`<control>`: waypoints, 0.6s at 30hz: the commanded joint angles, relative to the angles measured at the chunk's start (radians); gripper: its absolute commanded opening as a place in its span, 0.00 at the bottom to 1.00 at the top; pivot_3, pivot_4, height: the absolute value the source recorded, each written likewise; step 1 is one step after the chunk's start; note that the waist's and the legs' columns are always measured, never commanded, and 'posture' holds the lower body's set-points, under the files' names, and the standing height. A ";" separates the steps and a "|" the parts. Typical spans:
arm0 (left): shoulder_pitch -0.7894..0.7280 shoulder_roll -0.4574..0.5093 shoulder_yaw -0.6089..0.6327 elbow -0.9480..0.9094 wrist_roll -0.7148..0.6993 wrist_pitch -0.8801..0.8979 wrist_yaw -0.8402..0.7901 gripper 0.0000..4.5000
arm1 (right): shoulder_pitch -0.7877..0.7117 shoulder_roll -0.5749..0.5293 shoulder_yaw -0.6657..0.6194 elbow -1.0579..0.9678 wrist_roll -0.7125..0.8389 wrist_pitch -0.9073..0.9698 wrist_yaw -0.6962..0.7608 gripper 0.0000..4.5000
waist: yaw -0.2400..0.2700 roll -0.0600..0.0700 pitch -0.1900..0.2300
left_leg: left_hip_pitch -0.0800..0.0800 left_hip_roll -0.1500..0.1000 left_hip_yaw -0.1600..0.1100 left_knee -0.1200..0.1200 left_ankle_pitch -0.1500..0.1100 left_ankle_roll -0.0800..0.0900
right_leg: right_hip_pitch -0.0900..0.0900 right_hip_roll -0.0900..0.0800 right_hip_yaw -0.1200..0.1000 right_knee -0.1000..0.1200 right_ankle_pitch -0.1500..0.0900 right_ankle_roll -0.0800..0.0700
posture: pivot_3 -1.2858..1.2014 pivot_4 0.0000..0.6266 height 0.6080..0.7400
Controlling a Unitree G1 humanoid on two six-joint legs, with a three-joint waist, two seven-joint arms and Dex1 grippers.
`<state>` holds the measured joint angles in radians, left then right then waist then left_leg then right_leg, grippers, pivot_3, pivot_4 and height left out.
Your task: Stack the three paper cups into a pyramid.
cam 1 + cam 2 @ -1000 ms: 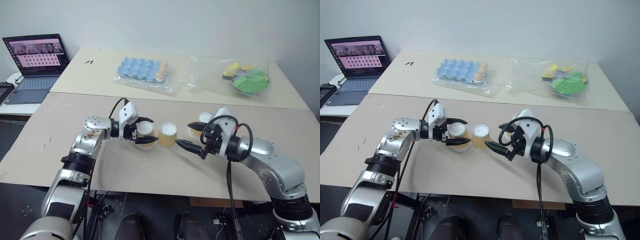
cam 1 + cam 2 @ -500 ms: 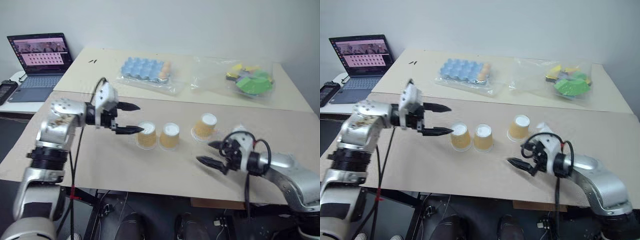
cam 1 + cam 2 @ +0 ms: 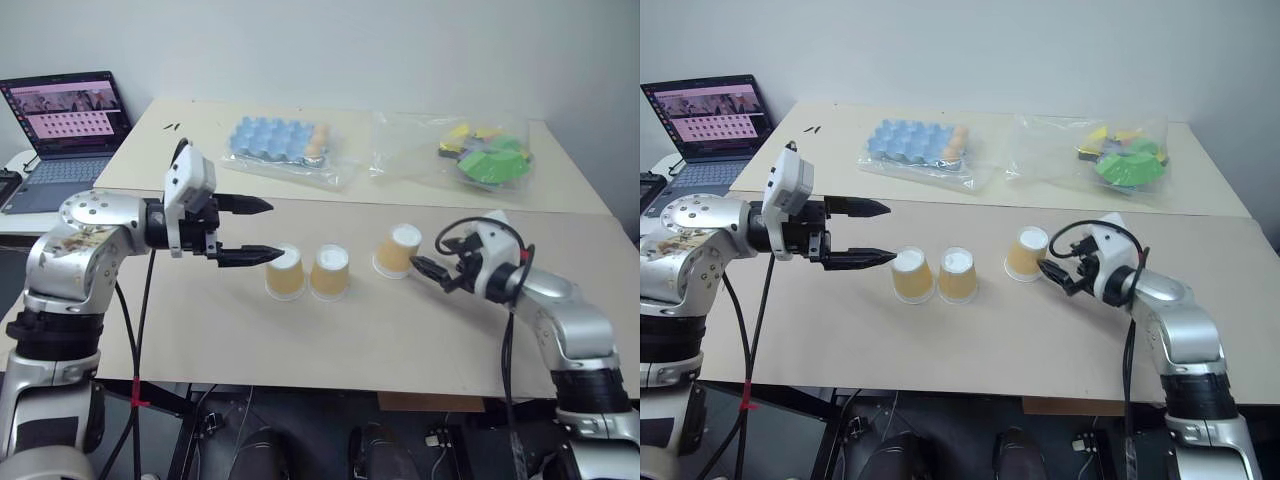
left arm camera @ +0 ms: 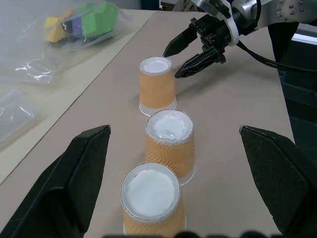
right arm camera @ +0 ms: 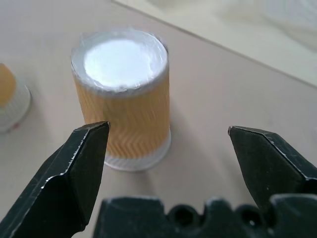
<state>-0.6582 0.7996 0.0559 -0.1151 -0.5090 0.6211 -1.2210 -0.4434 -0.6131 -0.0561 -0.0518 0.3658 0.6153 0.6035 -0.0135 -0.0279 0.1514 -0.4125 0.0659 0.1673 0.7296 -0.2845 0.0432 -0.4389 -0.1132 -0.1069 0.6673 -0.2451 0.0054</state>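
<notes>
cups (image 3: 397, 250) were light, thin-walled, easily crushed | grip mid-wall, gently | left gripper (image 3: 258, 230) spread, empty | right gripper (image 3: 1052, 274) spread beside third cup

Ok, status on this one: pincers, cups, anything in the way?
Left pincer open, empty, beside the two adjacent cups. Right pincer open, lined up on the third cup. All upside down on the table, none stacked. Path clear.
</notes>
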 commanded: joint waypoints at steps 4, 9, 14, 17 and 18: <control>0.037 0.036 0.054 -0.071 -0.032 0.021 0.048 0.99 | -0.069 0.044 0.039 0.043 -0.024 -0.036 0.028 1.00 | 0.002 0.000 0.000 | 0.000 -0.001 0.000 0.000 0.000 0.000 | 0.000 -0.001 0.000 0.000 0.000 0.000 | 0.52 0.24 0.75; 0.055 0.046 0.075 -0.096 -0.045 0.038 0.073 0.99 | -0.122 0.079 0.062 0.101 -0.049 -0.057 0.036 1.00 | 0.001 0.000 0.000 | -0.001 -0.001 0.000 0.000 0.000 0.000 | -0.001 0.000 0.000 0.000 0.000 0.000 | 0.52 0.24 0.75; 0.084 0.058 0.088 -0.129 -0.067 0.056 0.097 0.99 | -0.206 0.126 0.066 0.180 -0.068 -0.084 0.028 1.00 | -0.002 0.001 0.000 | -0.001 0.000 0.001 0.000 0.000 0.000 | -0.001 0.000 0.000 0.000 0.000 0.000 | 0.52 0.24 0.75; 0.095 0.064 0.093 -0.138 -0.072 0.060 0.107 0.99 | -0.229 0.142 0.064 0.210 -0.077 -0.091 0.029 1.00 | -0.002 0.001 0.000 | -0.001 0.000 0.001 0.000 0.000 0.000 | -0.001 0.000 0.000 0.000 0.000 0.000 | 0.52 0.24 0.75; 0.098 0.065 0.095 -0.139 -0.073 0.061 0.109 0.99 | -0.233 0.147 0.063 0.217 -0.078 -0.094 0.029 1.00 | -0.001 0.001 0.000 | -0.001 0.000 0.001 0.000 0.000 0.000 | -0.001 0.000 0.000 0.000 0.000 0.000 | 0.52 0.24 0.75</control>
<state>-0.5576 0.8422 0.1155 -0.2230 -0.5570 0.6810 -1.1210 -0.6556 -0.4728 0.0263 0.1680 0.2917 0.5526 0.6315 -0.0148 -0.0271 0.1519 -0.4135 0.0655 0.1682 0.7293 -0.2848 0.0434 -0.4400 -0.1135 -0.1067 0.6670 -0.2450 0.0052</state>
